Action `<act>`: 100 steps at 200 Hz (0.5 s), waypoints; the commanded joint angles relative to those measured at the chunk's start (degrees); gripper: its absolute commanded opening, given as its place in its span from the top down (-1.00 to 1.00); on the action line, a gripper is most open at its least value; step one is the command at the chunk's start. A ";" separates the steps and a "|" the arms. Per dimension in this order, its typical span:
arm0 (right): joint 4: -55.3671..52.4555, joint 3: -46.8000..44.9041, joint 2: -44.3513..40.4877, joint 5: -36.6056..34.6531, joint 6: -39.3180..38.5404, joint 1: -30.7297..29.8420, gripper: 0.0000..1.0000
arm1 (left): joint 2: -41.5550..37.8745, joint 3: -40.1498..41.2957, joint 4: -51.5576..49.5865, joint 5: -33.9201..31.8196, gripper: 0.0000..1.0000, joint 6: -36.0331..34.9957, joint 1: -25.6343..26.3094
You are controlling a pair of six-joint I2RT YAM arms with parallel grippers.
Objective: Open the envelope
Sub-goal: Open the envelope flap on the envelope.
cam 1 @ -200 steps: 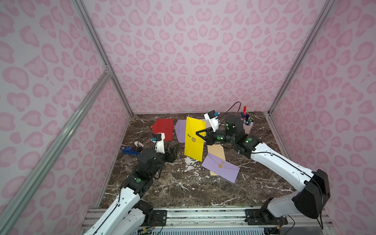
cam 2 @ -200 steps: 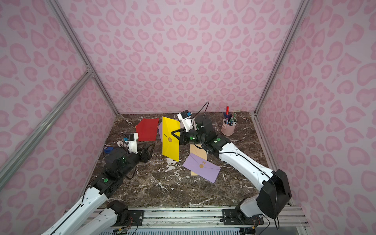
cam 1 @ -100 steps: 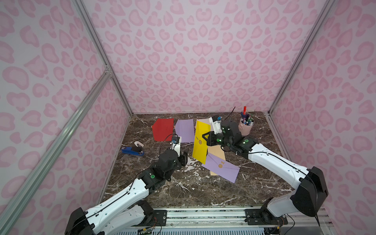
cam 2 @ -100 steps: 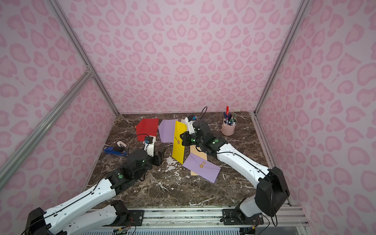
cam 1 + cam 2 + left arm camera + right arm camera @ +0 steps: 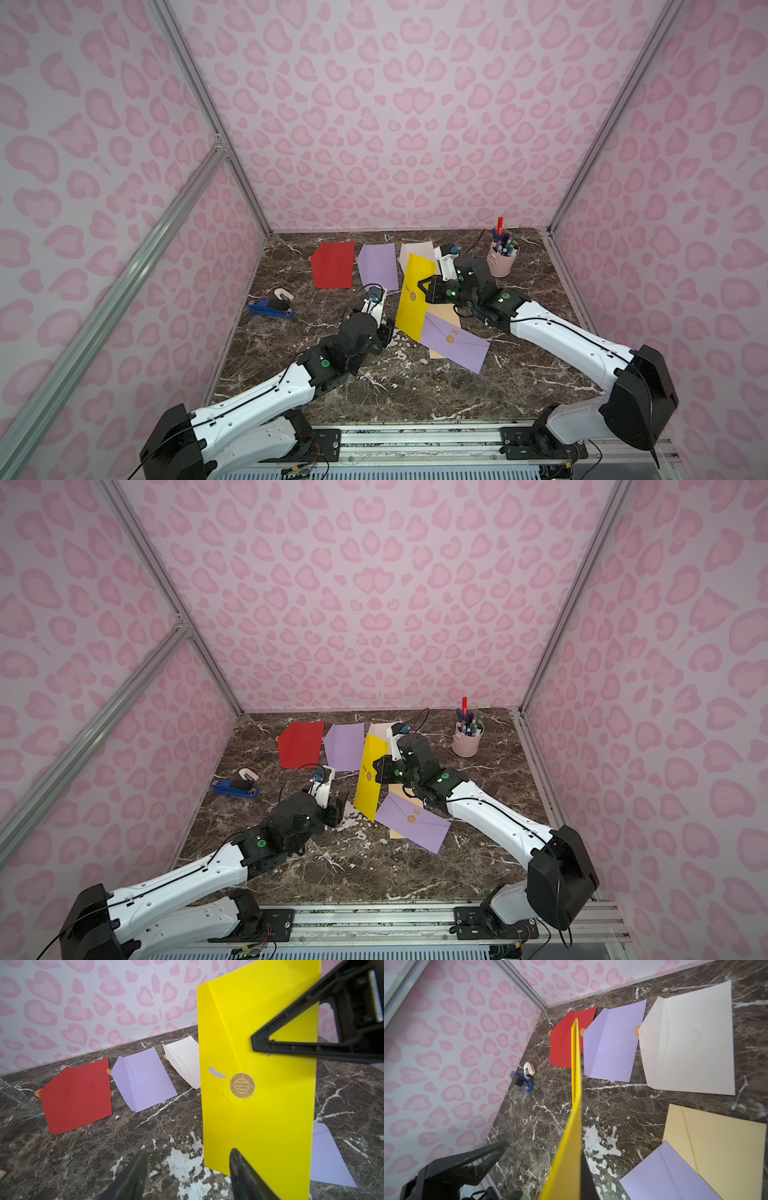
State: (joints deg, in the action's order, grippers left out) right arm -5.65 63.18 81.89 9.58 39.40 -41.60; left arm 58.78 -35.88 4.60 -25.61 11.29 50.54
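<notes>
- The left claw [image 5: 188, 1153] is hovering low over the desk [image 5: 415, 395] with its jaws apart, gripping nothing.
- The yellow envelope [image 5: 259, 1105] is lying just right of this claw and slightly farther back.
- It is standing on end with its long axis close to upright, near the middle of the desk.
- Its flap side is facing the left claw, and its round paper sticker [image 5: 242, 1085] is sitting higher than the open jaws.
- In the left wrist view one finger is overlapping the envelope's bottom edge. Whether it is touching cannot be told.
- The right claw [image 5: 424, 289] is clamping the envelope's right-hand long edge, above its middle, and is holding it up.
- The left claw is the free one and is nearest the flap. Any peeling looks likely to fall to it, reaching up and rightward to the sticker.
- Counting left to right, one blue stapler [image 5: 268, 309] is lying beside one small white object [image 5: 284, 294] near the left wall.
- Six envelopes are showing in all:
  - One red envelope [image 5: 333, 266], one far purple envelope [image 5: 377, 266] and one cream envelope [image 5: 415, 249] are lying in a row at the back with their flaps open.
  - The yellow one is being held up.
  - One tan envelope [image 5: 446, 313] is lying partly under one sealed purple envelope [image 5: 455, 343].
- One pink cup [image 5: 503, 259] of pens is standing at the far right.
</notes>
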 commanded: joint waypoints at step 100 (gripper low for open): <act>0.95 1.42 0.33 0.35 1.46 -0.24 1.00 | 2.71 4.90 11.06 5.58 -0.34 -5.75 1.82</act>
State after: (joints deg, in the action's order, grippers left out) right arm -5.23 63.96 82.13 9.58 40.42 -41.63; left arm 60.51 -31.20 12.08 -21.50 7.11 52.23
